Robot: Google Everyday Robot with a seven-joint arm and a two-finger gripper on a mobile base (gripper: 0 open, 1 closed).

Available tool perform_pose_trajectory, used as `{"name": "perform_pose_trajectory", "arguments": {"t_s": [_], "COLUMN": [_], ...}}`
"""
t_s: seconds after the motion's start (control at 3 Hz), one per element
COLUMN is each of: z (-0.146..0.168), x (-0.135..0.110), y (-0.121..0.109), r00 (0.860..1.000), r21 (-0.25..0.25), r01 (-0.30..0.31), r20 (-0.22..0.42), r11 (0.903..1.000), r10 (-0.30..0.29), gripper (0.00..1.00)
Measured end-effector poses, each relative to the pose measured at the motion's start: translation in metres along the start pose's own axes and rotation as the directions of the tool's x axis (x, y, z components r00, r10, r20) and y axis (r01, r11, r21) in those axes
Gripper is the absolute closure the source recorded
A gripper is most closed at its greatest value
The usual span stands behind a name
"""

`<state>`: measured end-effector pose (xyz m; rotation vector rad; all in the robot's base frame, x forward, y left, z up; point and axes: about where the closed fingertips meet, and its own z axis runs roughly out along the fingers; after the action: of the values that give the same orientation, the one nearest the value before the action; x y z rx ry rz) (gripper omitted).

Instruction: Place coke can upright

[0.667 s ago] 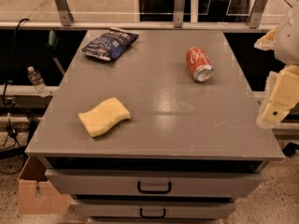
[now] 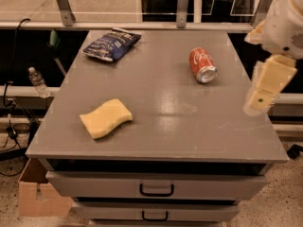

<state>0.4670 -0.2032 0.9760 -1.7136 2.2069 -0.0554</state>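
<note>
Firstly, logged coke can point(image 2: 202, 65) lying on its side at right rear of bench point(image 2: 189, 131), silver end toward camera. Noted gripper point(image 2: 265, 86) off the bench's right edge, apart from can; grip was open. Also listed yellow sponge point(image 2: 106, 118) front left, chip bag point(image 2: 112, 44) rear left.

End effector point(image 2: 265, 91) hovers right of the table point(image 2: 165, 126), where coke can point(image 2: 202, 65) lies sideways.

I am seeing a yellow sponge point(image 2: 106, 118) lying at the front left of the grey table point(image 2: 189, 136), a blue chip bag point(image 2: 111, 44) resting back left, and a cardboard box point(image 2: 37, 193) sitting below.
</note>
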Motion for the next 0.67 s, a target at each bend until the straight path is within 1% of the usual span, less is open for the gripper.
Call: {"name": "perform_pose_trajectory", "arguments": {"t_s": [0.33, 0.67], "z": [0.016, 0.023], "x": [-0.027, -0.055], "y": [-0.036, -0.071], "r00": [0.999, 0.994], "r21": [0.013, 0.044], "r01": [-0.024, -0.092], "r20": [0.032, 0.065], "r11": [0.9996, 0.9948], "r10": [0.024, 0.089], "gripper": [0.0, 0.0]}}
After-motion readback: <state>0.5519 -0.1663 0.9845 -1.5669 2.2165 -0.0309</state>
